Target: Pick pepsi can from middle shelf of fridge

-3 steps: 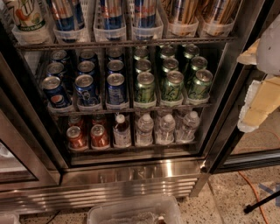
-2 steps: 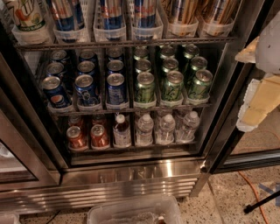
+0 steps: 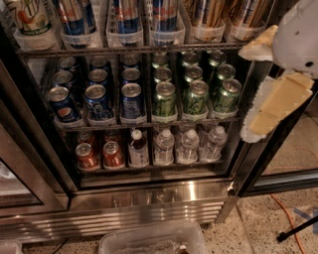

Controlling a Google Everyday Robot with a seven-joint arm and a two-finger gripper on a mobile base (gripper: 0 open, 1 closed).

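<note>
The fridge [image 3: 149, 197] stands open, with a stainless-steel base. Its middle shelf [image 3: 149, 122] is a dark wire rack with clear lane trays. Three lanes of blue pepsi cans fill its left half; the front ones are a pepsi can [image 3: 62, 105] with the round logo facing out, and two more [image 3: 99, 101] [image 3: 132, 99]. Green cans [image 3: 164, 98] fill the right half. My gripper [image 3: 244, 94] is white with yellowish fingers [image 3: 271, 109]. It hangs at the right, in front of the door frame, apart from the cans, open and empty.
Tall slim cans [image 3: 126, 15] stand on the rack above. Red cans [image 3: 87, 155] and water bottles [image 3: 189, 145] stand on the rack below. The open glass door [image 3: 283, 176] is behind the gripper. A clear plastic bin [image 3: 154, 240] and an orange cable [image 3: 290, 221] lie on the floor.
My gripper has moved left, further into view and nearer the fridge opening. The cans and shelves have not moved.
</note>
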